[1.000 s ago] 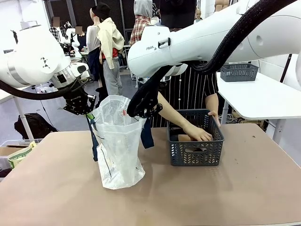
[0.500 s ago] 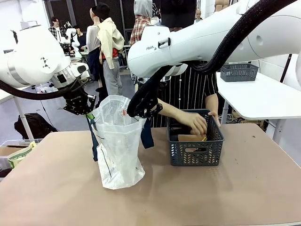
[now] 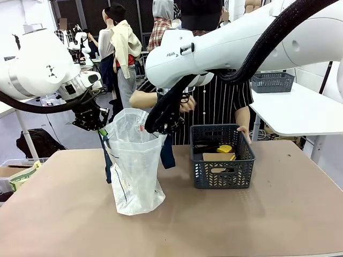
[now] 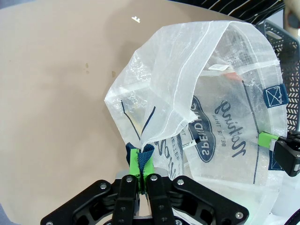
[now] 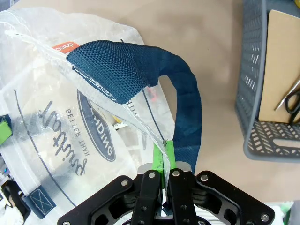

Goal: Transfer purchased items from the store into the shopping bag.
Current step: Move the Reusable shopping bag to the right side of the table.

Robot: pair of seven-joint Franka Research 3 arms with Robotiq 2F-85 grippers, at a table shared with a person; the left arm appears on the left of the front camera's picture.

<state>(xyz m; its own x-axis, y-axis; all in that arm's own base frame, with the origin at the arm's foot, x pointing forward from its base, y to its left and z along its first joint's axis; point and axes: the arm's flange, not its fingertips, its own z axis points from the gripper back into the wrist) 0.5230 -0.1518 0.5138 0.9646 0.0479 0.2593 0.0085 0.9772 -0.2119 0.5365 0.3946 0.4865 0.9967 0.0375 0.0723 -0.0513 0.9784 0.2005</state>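
The shopping bag [image 3: 134, 171] stands upright on the table, translucent white with navy handles, its mouth held wide between both grippers. My left gripper [image 3: 98, 127] is shut on the bag's left rim at a handle end [image 4: 143, 157]. My right gripper [image 3: 161, 128] is shut on the right rim beside the navy handle [image 5: 187, 108]. Purchased items lie in the grey basket [image 3: 222, 171]: a yellow pack [image 3: 225, 149] and a brownish box [image 3: 217, 157]. The person's hand [image 3: 186, 103] is raised behind my right arm, above the bag's far side; what it holds I cannot tell.
The person's other hand [image 3: 244, 130] rests on the basket's far right corner. A second grey basket [image 3: 272, 82] sits on a white side table [image 3: 300, 112] at the right. A metal tool [image 5: 293, 101] lies beside the box in the near basket.
The person's hand has left the basket and risen up and left, behind my right arm. The yellow pack in the basket now shows. Both arms and the bag have stayed still.
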